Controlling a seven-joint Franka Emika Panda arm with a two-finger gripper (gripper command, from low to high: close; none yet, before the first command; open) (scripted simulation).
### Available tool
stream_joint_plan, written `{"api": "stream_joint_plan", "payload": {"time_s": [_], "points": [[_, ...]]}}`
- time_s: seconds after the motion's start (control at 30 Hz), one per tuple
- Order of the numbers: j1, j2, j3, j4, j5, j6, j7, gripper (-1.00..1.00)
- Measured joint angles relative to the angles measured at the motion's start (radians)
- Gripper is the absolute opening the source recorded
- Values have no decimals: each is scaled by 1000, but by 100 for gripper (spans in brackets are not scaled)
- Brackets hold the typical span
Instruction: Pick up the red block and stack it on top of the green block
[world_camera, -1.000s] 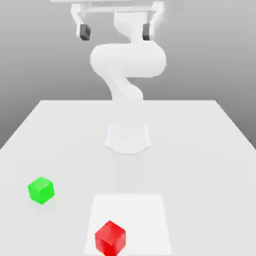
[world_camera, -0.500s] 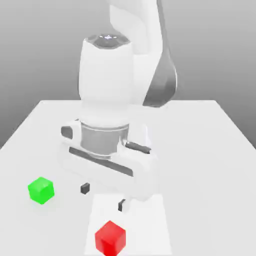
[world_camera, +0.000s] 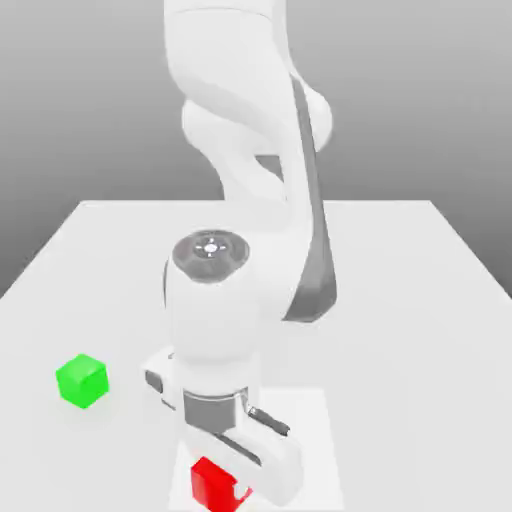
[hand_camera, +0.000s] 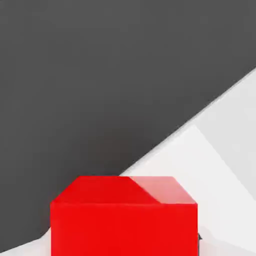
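Between the closed fingers (hand_camera: 200, 242) sits the red block (hand_camera: 124, 230), gripped; the green block (world_camera: 82, 381) lies toward the exterior view's left, well apart.

Seeing the red cubic block (world_camera: 213, 485) on the white rectangular patch (world_camera: 305, 430), toward the exterior view's left; seeing the green cubic block (world_camera: 82, 381) on the white flat table (world_camera: 410, 340), farther left and behind.

The exterior view is bright, its white counter (world_camera: 390, 350) nearly washed out and shadows very faint. A grey gradient darkens lower down the backdrop. In the hand view, a paler patch crosses the red block (hand_camera: 125, 227), whose edges look crisp.
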Motion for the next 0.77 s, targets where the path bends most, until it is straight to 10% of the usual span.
{"api": "stream_joint_plan", "payload": {"time_s": [0.43, 0.63, 0.67, 0.77], "points": [[-387, -430, -220, -288, 55, -141, 186, -100], [-409, -276, -199, -308, 122, 34, 163, -100], [-413, -250, -193, -307, 133, 58, 155, 100], [-413, -250, -193, -307, 133, 58, 155, 100]]}}
